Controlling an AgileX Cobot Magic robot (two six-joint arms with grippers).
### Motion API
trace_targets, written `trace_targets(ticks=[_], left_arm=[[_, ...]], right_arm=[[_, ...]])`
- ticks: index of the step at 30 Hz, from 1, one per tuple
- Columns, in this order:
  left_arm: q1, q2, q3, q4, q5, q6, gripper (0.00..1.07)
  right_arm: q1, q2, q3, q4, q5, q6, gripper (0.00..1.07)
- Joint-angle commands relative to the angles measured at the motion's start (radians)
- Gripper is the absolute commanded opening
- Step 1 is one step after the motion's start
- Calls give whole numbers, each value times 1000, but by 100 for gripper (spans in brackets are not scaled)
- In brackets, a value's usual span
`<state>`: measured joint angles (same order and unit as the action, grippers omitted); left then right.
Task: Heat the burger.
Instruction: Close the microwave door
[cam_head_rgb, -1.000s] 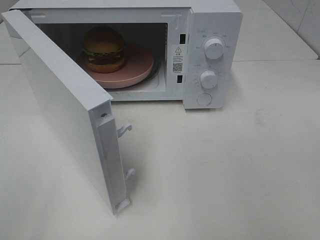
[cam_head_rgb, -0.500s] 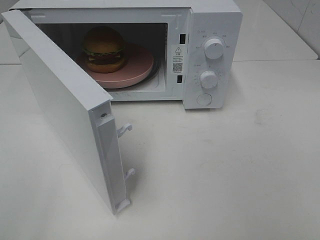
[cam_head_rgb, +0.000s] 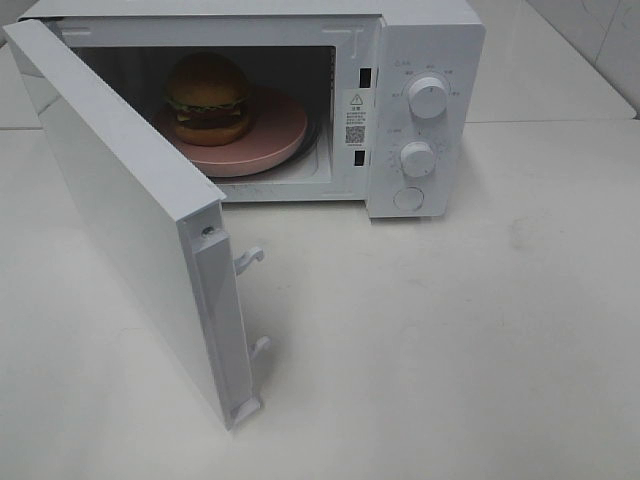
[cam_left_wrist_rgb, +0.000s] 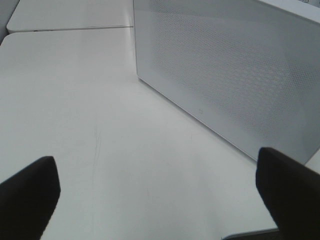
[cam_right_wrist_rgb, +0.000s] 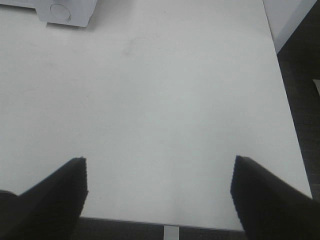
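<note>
The burger (cam_head_rgb: 208, 98), golden-brown bun over lettuce and patty, sits on a pink round plate (cam_head_rgb: 272, 135) inside the white microwave (cam_head_rgb: 420, 60), whose door (cam_head_rgb: 130, 215) stands swung wide open toward the front left. Neither arm shows in the exterior high view. My left gripper (cam_left_wrist_rgb: 157, 197) is open over bare table, with the microwave door's perforated outer face (cam_left_wrist_rgb: 235, 75) ahead of it. My right gripper (cam_right_wrist_rgb: 159, 192) is open and empty above the white table near its front edge, with the microwave's lower corner and round button (cam_right_wrist_rgb: 60, 10) far ahead.
The microwave's panel carries two knobs (cam_head_rgb: 428, 97) (cam_head_rgb: 417, 159) and a round button (cam_head_rgb: 408, 199). The white table (cam_head_rgb: 450, 330) stretches in front and to the right. Its right edge (cam_right_wrist_rgb: 285, 95) drops to dark floor. A table seam (cam_left_wrist_rgb: 70, 28) lies behind the door.
</note>
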<state>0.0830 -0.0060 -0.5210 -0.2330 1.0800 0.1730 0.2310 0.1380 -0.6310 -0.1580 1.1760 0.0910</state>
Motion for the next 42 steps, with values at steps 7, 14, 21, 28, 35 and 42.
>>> trace_targets(ticks=[7,14,21,28,35,42], left_arm=[[3,-15,5,-1,-1,-3,100],[3,-15,5,-2,-1,-2,100],[3,-14,5,-3,-1,-3,100],[3,-14,5,-3,-1,-3,100],[3,-14,5,-3,-1,-3,100],[3,-14,5,-3,-1,-3,100]], right_arm=[[-66,-114,106,22,-146,-4,76],[-125,-174,133,59,-182,-26,76],[-125,-174,133,63,-182,-31,76],[-125,-174,133,63,-182,-31,76],[-125,-174,133,63,-182,-31,76],[-125,-174,133,63,-182,-31,76]])
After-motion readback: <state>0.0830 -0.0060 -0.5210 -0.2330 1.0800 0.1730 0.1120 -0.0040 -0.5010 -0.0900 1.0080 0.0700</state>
